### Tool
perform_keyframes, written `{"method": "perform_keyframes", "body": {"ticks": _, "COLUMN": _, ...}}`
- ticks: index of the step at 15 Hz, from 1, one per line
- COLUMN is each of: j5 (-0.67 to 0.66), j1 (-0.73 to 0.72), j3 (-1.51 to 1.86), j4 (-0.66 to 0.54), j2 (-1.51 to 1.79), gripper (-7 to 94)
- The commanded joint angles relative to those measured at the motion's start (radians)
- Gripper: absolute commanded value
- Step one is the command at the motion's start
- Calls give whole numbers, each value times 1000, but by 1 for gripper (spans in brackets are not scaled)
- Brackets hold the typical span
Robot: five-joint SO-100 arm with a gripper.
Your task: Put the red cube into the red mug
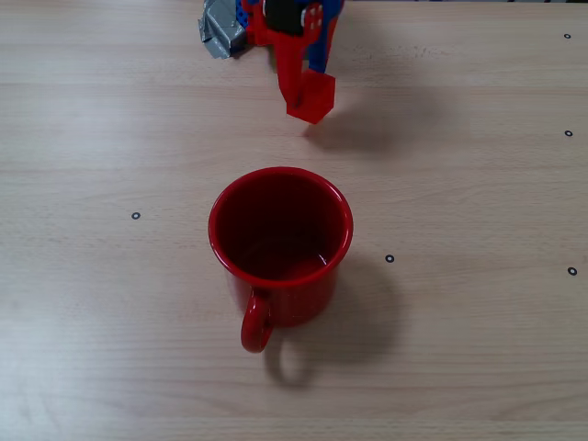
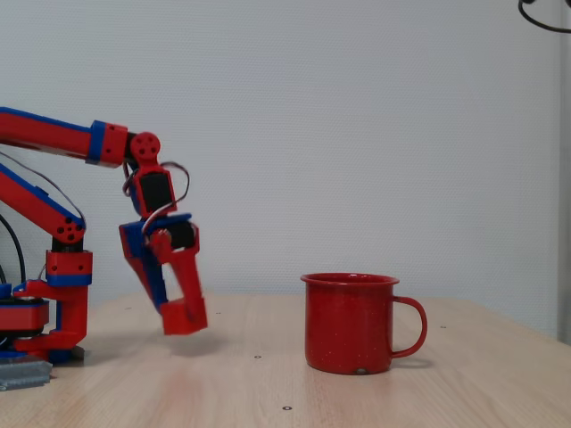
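Note:
The red mug stands upright in the middle of the wooden table, its handle pointing to the near edge in this overhead fixed view. Nothing shows inside it. In the side fixed view the red mug is right of the arm, handle to the right. My gripper is beyond the mug, shut on the red cube. The side fixed view shows the gripper holding the red cube a little above the tabletop, well left of the mug and lower than its rim.
The arm's base and grey tape sit at the table's far edge, seen at the left as the grey tape in the side view. Small black dot marks are scattered on the wood. A white wall stands behind.

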Motion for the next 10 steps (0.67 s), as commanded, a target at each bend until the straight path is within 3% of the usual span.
{"method": "perform_keyframes", "body": {"ticks": 1, "j5": -206, "j1": 14, "j3": -140, "j4": 8, "j2": 8, "gripper": 0}}
{"method": "perform_keyframes", "body": {"ticks": 6, "j5": -690, "j1": 137, "j3": -411, "j4": 187, "j2": -40, "gripper": 1}}
{"method": "perform_keyframes", "body": {"ticks": 10, "j5": -827, "j1": 190, "j3": -644, "j4": 308, "j2": -106, "gripper": 1}}
